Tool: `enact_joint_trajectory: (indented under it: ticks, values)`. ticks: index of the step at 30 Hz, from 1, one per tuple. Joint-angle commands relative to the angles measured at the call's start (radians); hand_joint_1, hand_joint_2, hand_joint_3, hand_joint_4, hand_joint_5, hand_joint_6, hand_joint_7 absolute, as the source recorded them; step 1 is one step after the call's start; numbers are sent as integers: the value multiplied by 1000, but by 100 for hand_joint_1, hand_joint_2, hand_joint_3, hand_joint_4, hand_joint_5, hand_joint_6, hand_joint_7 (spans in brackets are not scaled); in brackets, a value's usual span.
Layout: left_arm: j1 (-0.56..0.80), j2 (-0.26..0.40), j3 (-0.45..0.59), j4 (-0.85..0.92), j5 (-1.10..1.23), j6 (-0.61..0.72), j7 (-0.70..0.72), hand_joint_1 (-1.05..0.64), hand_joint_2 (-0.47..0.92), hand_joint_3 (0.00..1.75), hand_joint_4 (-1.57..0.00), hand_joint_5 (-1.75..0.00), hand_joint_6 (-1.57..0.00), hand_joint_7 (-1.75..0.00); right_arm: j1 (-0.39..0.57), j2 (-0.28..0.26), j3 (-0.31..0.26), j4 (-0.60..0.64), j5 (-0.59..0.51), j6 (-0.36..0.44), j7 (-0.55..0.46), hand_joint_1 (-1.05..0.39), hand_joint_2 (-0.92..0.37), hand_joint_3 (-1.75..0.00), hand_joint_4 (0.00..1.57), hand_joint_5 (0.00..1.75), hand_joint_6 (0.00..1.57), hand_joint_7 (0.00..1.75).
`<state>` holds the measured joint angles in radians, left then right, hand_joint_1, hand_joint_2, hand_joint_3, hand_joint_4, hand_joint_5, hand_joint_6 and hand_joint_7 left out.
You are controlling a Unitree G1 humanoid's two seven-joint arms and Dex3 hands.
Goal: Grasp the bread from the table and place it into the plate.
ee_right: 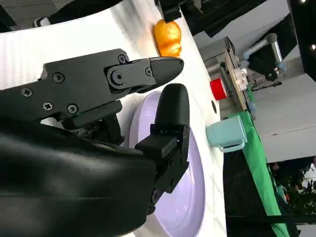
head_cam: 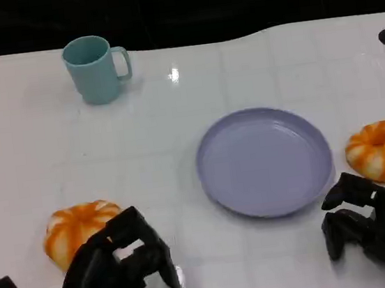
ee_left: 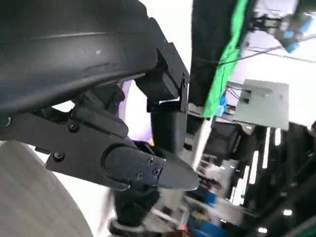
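The grasp is not yet begun; both breads lie on the table, one [head_cam: 76,228] just beside the empty left hand [head_cam: 117,273], fingers apart; the right hand [head_cam: 375,230] also holds nothing, near the other bread [head_cam: 383,151]; next, I judge, a hand must close on a bread and carry it to the plate [head_cam: 263,161].

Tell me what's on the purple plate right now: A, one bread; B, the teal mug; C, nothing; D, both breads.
C: the purple plate is bare, with one bread lying on the table near the left hand and the other bread beside the plate's right rim, above the right hand.
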<state>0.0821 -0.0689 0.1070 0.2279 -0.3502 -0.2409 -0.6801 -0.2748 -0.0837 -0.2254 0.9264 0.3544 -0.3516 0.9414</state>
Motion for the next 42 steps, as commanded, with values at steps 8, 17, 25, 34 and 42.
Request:
enact_joint_trajectory:
  ticks: [8, 17, 25, 34, 42]
  values:
    - [44, 157, -70, -179, 415, -168, 238, -65, 91, 2, -34, -109, -41, -69, 26, -5, 5, -18, -5, 11, -16, -55, -92, -17, 75, 171, 71, 141]
    - [61, 296, -104, -309, 859, -257, 521, -61, 92, 2, -12, -108, -28, -56, 12, -5, 0, 7, -4, 9, -18, -56, -92, -14, 80, 163, 77, 131]
    - [100, 408, -135, -527, 1299, -99, 592, -65, 88, 1, 0, -93, -28, -51, 6, -5, -1, 19, -2, -10, -2, -56, -92, -16, 79, 163, 76, 131]
    - [118, 453, -195, -696, 1530, 126, 373, -62, 79, 0, 0, -55, -25, -25, 17, -7, 10, -14, -8, 0, -11, -57, -92, -19, 75, 170, 73, 138]
    - [67, 448, -243, -674, 1629, 231, 286, -56, 70, 0, 0, -37, -18, -15, 10, -10, 3, 5, -5, -3, -8, -56, -92, -16, 75, 168, 73, 135]
